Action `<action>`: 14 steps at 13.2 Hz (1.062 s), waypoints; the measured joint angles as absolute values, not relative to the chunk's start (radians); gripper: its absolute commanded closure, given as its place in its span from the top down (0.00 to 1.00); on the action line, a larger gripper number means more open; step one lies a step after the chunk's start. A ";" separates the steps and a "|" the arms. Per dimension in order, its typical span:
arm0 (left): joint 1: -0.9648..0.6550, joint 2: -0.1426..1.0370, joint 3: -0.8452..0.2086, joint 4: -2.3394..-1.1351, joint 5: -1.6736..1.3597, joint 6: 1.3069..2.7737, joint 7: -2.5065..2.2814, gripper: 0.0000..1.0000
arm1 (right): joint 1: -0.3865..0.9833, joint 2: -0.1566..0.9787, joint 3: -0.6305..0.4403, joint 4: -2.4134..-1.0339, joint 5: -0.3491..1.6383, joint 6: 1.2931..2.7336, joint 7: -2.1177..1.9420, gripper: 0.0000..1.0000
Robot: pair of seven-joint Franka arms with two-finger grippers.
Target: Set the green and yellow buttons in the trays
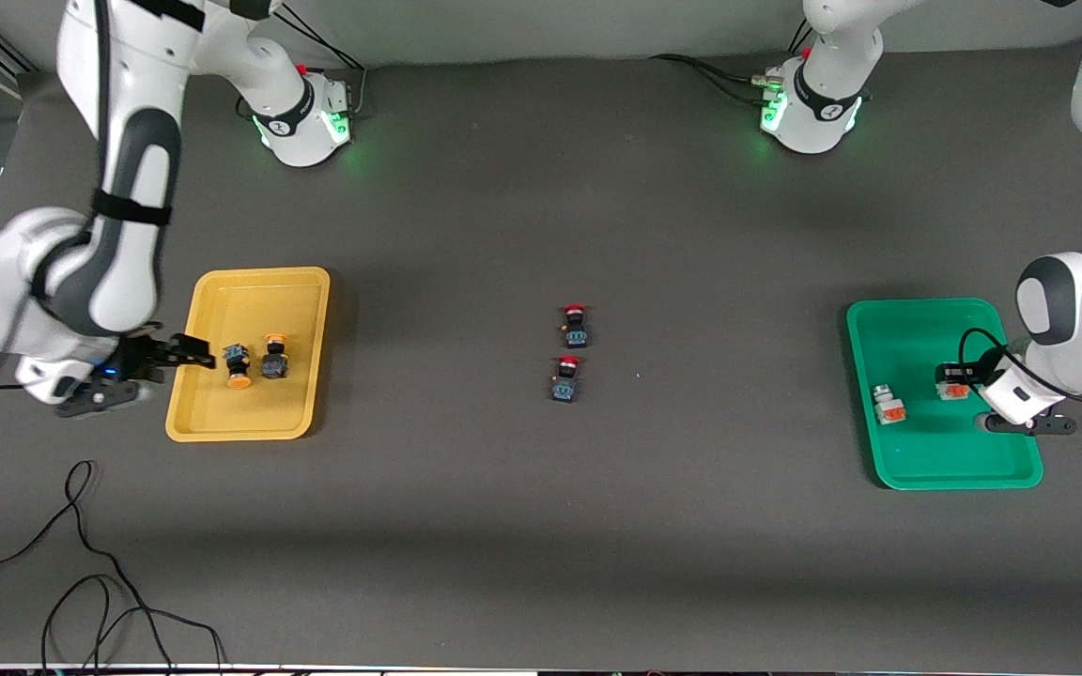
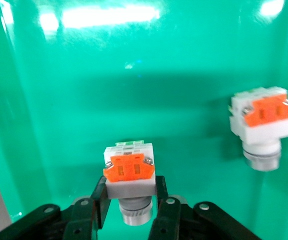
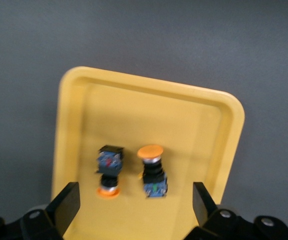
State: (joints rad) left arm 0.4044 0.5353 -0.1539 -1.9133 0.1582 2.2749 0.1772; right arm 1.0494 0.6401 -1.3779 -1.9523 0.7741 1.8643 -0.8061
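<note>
Two yellow-capped buttons (image 1: 238, 366) (image 1: 274, 358) lie side by side in the yellow tray (image 1: 259, 275). They also show in the right wrist view (image 3: 109, 172) (image 3: 152, 170). My right gripper (image 1: 195, 353) (image 3: 135, 200) is open and empty over that tray's edge, at the right arm's end. My left gripper (image 1: 956, 376) (image 2: 130, 187) is low in the green tray (image 1: 959, 483) (image 2: 84, 75). It is shut on a white-and-silver button with an orange end (image 1: 951, 389) (image 2: 129, 167). A second such button (image 1: 888, 405) (image 2: 262, 122) lies in the same tray, apart from it.
Two red-capped switches (image 1: 575, 325) (image 1: 566, 378) lie one nearer the front camera than the other at the table's middle. A black cable (image 1: 81, 573) loops on the table near the front camera, at the right arm's end.
</note>
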 measured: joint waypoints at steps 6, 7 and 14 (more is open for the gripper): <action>0.427 0.515 -0.160 -1.852 0.163 2.269 0.183 1.00 | 1.126 0.630 -1.655 -1.553 0.690 1.399 -0.641 1.00; 0.427 0.481 -0.163 -1.826 0.164 2.224 0.193 1.00 | 1.110 0.628 -1.666 -1.487 0.673 1.350 -0.629 1.00; 0.404 0.177 -0.281 -1.601 0.160 1.724 0.240 1.00 | 1.083 0.630 -1.675 -1.354 0.620 1.285 -0.603 1.00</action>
